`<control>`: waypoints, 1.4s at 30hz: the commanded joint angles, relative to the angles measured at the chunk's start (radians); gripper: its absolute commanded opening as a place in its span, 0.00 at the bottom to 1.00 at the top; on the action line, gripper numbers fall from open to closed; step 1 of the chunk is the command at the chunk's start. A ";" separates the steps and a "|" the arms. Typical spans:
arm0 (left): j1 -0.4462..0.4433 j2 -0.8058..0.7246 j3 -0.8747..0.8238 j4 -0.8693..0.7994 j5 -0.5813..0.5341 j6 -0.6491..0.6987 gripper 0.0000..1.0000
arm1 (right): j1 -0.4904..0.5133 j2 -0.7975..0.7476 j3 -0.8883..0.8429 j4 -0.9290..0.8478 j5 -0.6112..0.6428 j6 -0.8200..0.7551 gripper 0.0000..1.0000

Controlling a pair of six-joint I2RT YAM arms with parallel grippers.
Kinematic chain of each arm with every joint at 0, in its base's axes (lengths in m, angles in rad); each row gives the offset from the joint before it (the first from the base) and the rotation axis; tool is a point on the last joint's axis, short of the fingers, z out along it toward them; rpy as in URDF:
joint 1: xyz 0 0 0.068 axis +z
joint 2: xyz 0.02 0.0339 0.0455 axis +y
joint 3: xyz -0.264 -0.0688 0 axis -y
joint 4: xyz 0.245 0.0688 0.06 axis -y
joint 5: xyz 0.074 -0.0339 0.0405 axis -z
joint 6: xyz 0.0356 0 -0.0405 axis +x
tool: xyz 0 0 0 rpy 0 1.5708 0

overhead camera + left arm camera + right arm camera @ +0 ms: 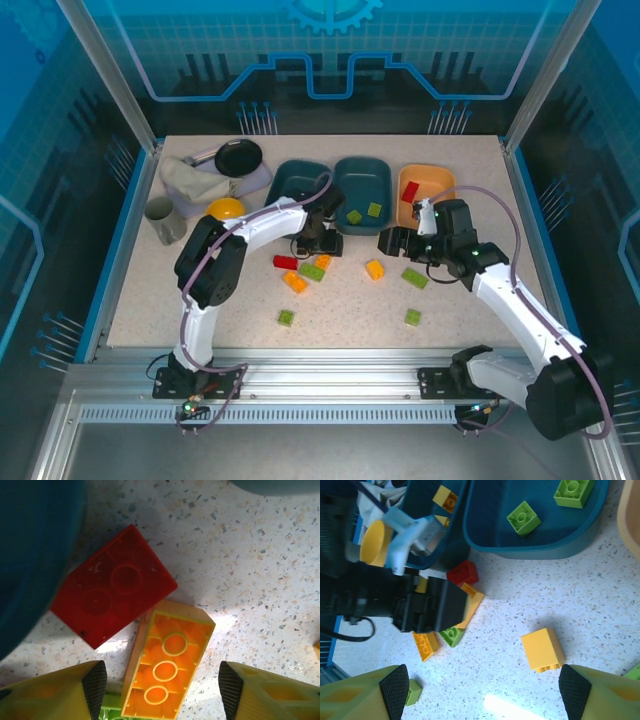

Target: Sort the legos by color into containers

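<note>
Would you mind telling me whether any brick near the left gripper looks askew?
Yes: the orange oblong brick under the open left gripper lies upside down, hollow underside and three tubes facing up, its corner touching the red brick.

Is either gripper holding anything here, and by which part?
Nothing is held. The left gripper is open over an upturned orange brick, not gripping it; the right gripper is open too.

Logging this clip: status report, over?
Left end effector open over orange brick. Right end effector open, empty. Red brick against it, crowding grasp.
</note>
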 commanded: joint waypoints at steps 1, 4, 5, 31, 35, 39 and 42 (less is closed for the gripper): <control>-0.021 0.034 0.037 -0.038 -0.032 0.044 0.60 | 0.008 -0.026 -0.008 -0.006 -0.030 0.014 0.81; -0.032 0.050 0.041 -0.041 -0.054 0.043 0.55 | 0.009 -0.021 -0.006 -0.007 -0.028 0.018 0.81; -0.035 0.053 0.041 -0.042 -0.060 0.042 0.54 | 0.008 -0.020 -0.003 -0.005 -0.026 0.019 0.81; 0.032 -0.150 0.182 -0.092 -0.112 -0.095 0.30 | 0.031 0.020 0.096 0.063 -0.022 -0.012 0.78; 0.135 -0.067 0.292 -0.085 -0.060 -0.099 0.30 | 0.079 0.100 0.164 0.135 -0.013 0.004 0.79; 0.202 0.073 0.455 -0.087 -0.023 -0.079 0.31 | 0.110 0.196 0.260 0.145 -0.002 0.024 0.79; 0.226 0.195 0.594 -0.121 -0.011 -0.062 0.32 | 0.118 0.246 0.318 0.135 0.008 0.034 0.79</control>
